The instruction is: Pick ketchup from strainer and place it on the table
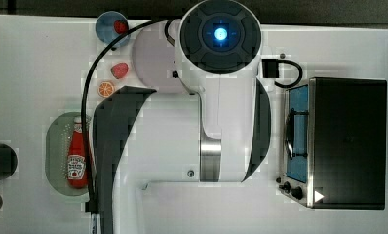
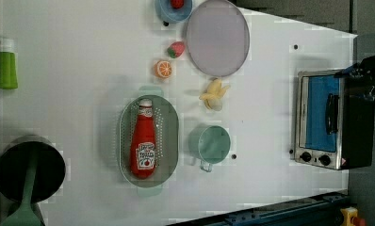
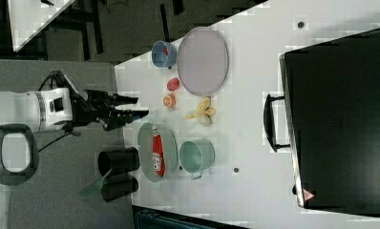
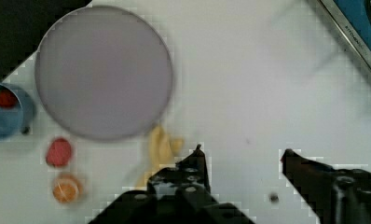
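While one ketchup bottle [image 2: 143, 143] is lying on its side inside the single pale green strainer [image 2: 170, 123], white cap pointing toward the orange slice, the gripper [image 3: 133, 107] is hanging high above the bench [image 2: 72, 94], well apart from both. Its two fingers [image 4: 195, 164] are standing clearly apart in the wrist view, with nothing between them but bare bench below. In the right view the gripper is sitting off the bench edge, with the strainer lower and to the right view's right of it.

One greyish-lilac plate [image 4: 103, 71] is lying beyond the fingertips in the wrist view, and one peeled banana [image 4: 161, 150] is lying just ahead of one finger, between it and the plate. Two strawberries are showing: one [image 2: 175, 49] is resting on the bench near the plate, the other [image 2: 177, 4] is sitting in the single blue bowl [image 2: 168, 12]. One orange slice [image 2: 164, 69] is lying near the loose strawberry. One teal cup [image 2: 210, 144] is standing just beside the strainer. One toaster oven [image 2: 328, 118] is standing well apart from the gripper. One green bottle [image 2: 6, 64] and one black pot [image 2: 30, 168] with a green utensil [image 2: 25, 207] are sitting at the bench's far side.
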{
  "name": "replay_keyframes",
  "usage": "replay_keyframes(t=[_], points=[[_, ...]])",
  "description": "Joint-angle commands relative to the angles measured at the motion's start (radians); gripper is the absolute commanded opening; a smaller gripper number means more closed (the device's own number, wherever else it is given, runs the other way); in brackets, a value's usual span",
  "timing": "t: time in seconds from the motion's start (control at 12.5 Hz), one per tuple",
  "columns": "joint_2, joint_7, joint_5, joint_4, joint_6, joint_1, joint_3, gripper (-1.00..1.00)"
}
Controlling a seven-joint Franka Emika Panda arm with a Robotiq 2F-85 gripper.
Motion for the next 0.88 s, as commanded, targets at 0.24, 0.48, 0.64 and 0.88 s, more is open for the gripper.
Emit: replay_keyframes(t=[0.24,0.48,0.64,0.88], points=[[-0.252,0.034,0.044,-0.141,-0.152,-0.099,0.130,0.99],[-0.224,0.034,0.044,-0.141,-0.132,-0.086,0.242,1.00],[-0.197,0.034,0.044,-0.141,-0.105,-0.082,0.339,1.00],[-0.142,0.035,0.044,-0.142,-0.051,-0.081,0.479,1.00]])
